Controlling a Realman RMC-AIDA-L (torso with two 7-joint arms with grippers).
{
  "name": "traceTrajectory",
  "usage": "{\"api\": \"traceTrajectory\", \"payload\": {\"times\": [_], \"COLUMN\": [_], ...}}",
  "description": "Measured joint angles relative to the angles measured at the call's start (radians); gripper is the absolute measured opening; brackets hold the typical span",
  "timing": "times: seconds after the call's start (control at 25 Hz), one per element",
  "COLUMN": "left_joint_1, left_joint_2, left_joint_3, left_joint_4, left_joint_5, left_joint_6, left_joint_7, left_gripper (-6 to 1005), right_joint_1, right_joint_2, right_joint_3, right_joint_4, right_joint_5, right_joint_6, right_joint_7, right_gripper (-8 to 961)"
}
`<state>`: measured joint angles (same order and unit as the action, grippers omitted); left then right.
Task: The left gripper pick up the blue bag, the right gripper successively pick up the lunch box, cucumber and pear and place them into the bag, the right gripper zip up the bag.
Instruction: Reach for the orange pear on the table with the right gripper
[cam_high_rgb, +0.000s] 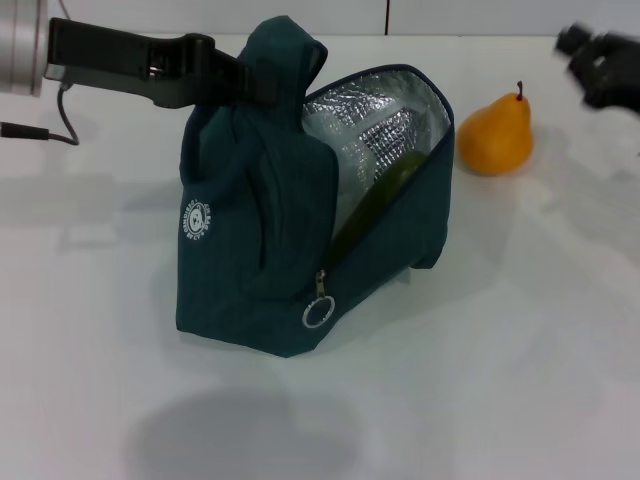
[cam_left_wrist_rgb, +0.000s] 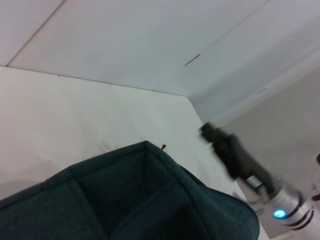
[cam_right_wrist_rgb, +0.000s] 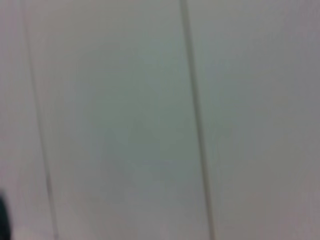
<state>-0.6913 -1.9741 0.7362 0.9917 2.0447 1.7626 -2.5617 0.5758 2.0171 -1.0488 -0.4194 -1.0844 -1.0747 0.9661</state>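
- The left tool (cam_high_rgb: 238, 82) is clamped on the bag (cam_high_rgb: 260, 250) at its top handle, holding it upright on the desk (cam_high_rgb: 520, 350) with its mouth gaping toward the pear (cam_high_rgb: 496, 130).
- The cucumber (cam_high_rgb: 375, 205) already leans inside against the silver lining; no lunch box is visible.
- The pear stands just beside the bag's open side.
- The right tool (cam_high_rgb: 600, 65) hovers near the pear; I cannot tell whether it is apart or together.
- Grip the pear around its belly, lift clear of the rim, then lower it in.
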Motion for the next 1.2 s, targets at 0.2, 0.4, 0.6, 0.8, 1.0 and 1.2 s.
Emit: {"api": "traceTrajectory", "payload": {"times": [0.2, 0.4, 0.6, 0.8, 1.0, 1.2], "left_joint_1": [-0.002, -0.005, -0.005, -0.012, -0.024, -0.026], "left_joint_2": [0.001, 0.0, 0.0, 0.0, 0.003, 0.006], "left_joint_3": [0.0, 0.0, 0.0, 0.0, 0.0, 0.0], "left_joint_4": [-0.001, -0.001, -0.001, -0.005, -0.026, -0.028], "left_joint_5": [0.0, 0.0, 0.0, 0.0, 0.001, 0.001], "left_joint_6": [-0.002, -0.004, -0.011, -0.016, -0.019, -0.023], "left_joint_7": [0.0, 0.001, 0.002, 0.002, 0.002, 0.003], "left_gripper": [40, 40, 40, 40, 40, 40], "right_joint_1": [0.031, 0.067, 0.07, 0.072, 0.079, 0.086], "right_joint_2": [0.009, 0.011, 0.011, 0.011, 0.011, 0.011], "right_joint_3": [-0.124, -0.132, -0.132, -0.135, -0.156, -0.158], "right_joint_4": [0.021, 0.073, 0.08, 0.083, 0.099, 0.107], "right_joint_5": [0.007, 0.024, 0.061, 0.068, 0.069, 0.069], "right_joint_6": [0.113, 0.127, 0.129, 0.161, 0.174, 0.182], "right_joint_7": [-0.047, -0.108, -0.151, -0.158, -0.158, -0.16], "right_gripper": [140, 300, 429, 645, 822, 885]}}
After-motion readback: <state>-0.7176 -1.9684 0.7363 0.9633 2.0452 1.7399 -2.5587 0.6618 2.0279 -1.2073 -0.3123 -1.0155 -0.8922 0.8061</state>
